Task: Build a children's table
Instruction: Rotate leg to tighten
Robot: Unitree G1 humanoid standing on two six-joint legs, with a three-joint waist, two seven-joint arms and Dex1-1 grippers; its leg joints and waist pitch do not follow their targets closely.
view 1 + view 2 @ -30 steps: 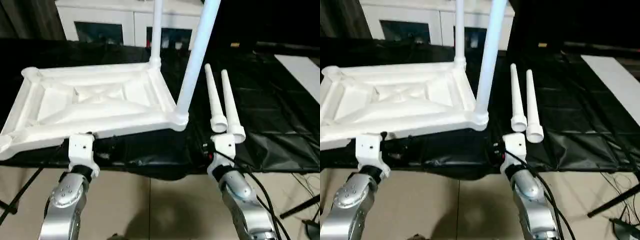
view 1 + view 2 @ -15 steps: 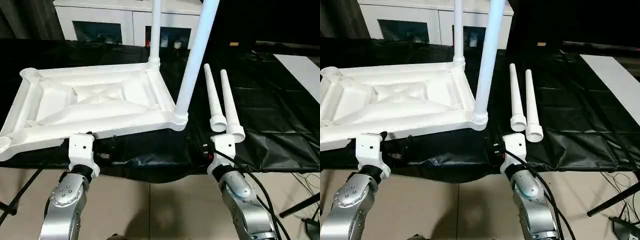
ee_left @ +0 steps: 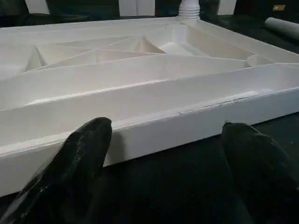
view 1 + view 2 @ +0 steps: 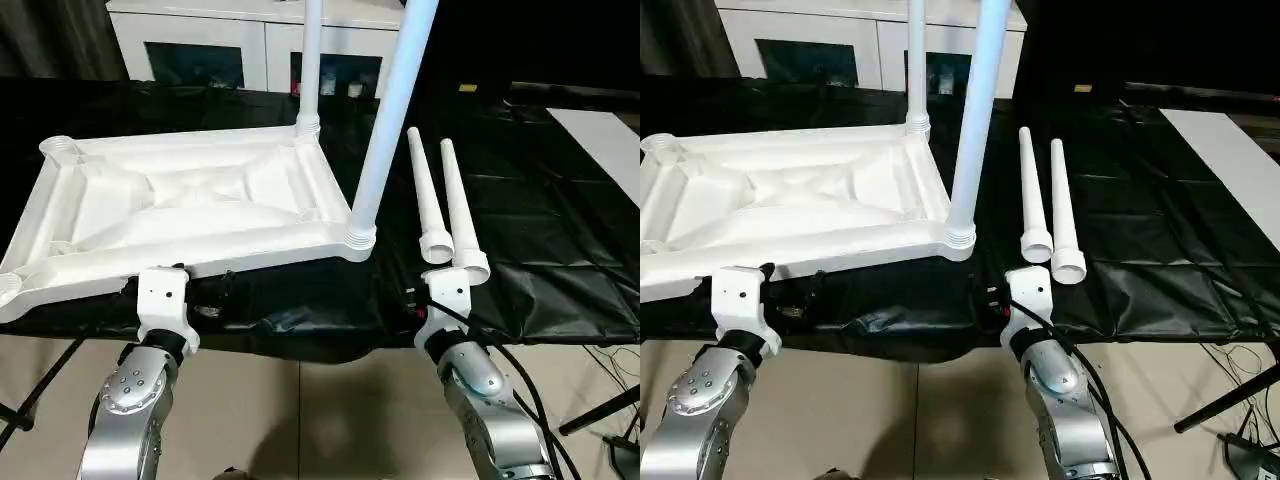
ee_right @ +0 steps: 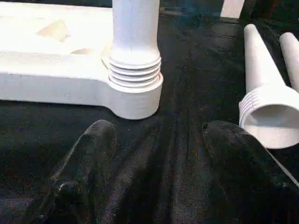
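From my head cameras the table top (image 4: pixel 190 205) lies upside down on the black-draped surface (image 4: pixel 560 250), ribs up. Two legs stand in its sockets: the near leg (image 4: pixel 385 130) at the corner closest to my right arm, the far leg (image 4: pixel 311 65) at the corner behind it. Two loose legs (image 4: pixel 445 205) lie side by side just right of the near leg, wide ends toward me. A white cabinet (image 4: pixel 230 45) stands beyond the table top.

The right wrist camera shows closer what the head view also shows: exposed thread rings on the near leg's base (image 5: pixel 134 70) above the socket, and the open mouth of one loose leg (image 5: pixel 268 123). The left wrist camera shows the table top's near rim (image 3: pixel 187 126) close ahead.

Left claw (image 3: pixel 170 154): fingers wide apart, empty, low in front of that rim. Right claw (image 5: pixel 156 163): fingers spread, empty, aimed between the near leg's socket and the loose legs. Both forearms reach forward below the surface edge.

Against a second ago, both arms are unmoved; the near leg's tilt is unchanged.
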